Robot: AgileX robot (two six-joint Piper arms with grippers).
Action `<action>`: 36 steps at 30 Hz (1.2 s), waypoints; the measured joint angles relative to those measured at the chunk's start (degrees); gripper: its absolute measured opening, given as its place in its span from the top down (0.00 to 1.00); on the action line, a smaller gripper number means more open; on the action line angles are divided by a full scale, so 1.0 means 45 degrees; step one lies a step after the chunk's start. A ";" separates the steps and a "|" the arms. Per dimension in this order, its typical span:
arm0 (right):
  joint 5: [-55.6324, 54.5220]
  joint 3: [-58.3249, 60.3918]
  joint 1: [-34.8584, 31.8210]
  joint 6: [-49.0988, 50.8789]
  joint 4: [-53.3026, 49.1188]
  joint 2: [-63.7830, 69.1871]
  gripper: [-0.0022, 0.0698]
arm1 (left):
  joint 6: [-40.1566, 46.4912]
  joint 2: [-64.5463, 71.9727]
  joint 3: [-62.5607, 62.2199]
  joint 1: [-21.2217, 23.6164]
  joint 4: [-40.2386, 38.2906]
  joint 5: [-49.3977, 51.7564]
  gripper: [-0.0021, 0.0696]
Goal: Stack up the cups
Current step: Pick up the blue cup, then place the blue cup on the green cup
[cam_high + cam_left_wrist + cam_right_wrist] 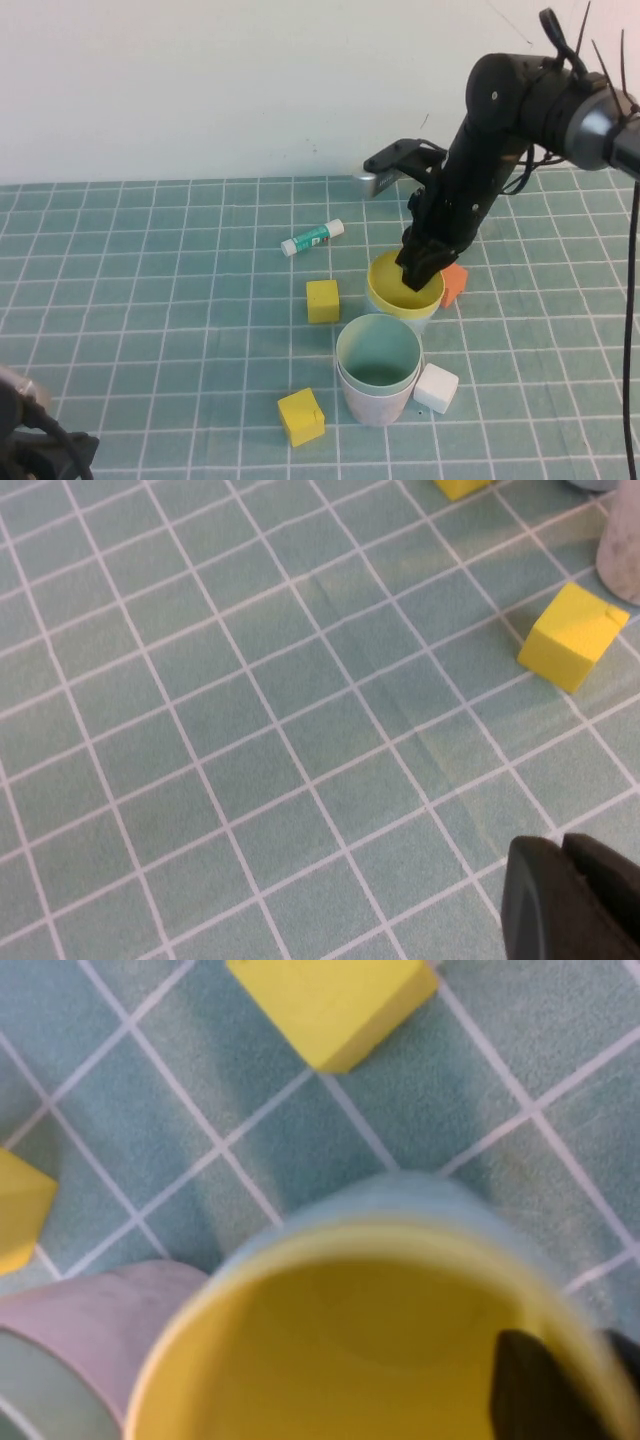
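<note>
The right gripper (pixel 420 272) pinches the yellow cup's (pixel 390 296) rim, just behind the green cup (pixel 378 362); the left gripper (pixel 570 900), jaws pressed together, hangs well left of it.

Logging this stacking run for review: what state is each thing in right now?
Yellow cup: upright, nested in a light blue cup, right tool's finger over its rim.
Green cup: upright, nested in the pink cup.
Glue stick: lying flat, capped.
Right tool: at the yellow cup's rim, closed on it.
Left tool: shut, holding nothing, high over the mat.
</note>
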 joint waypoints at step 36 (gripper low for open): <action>-0.0571 0.3824 0.1501 -0.0020 -0.0122 -0.5341 0.93 | -0.0088 0.0000 0.0060 0.0000 -0.0098 -0.0536 0.97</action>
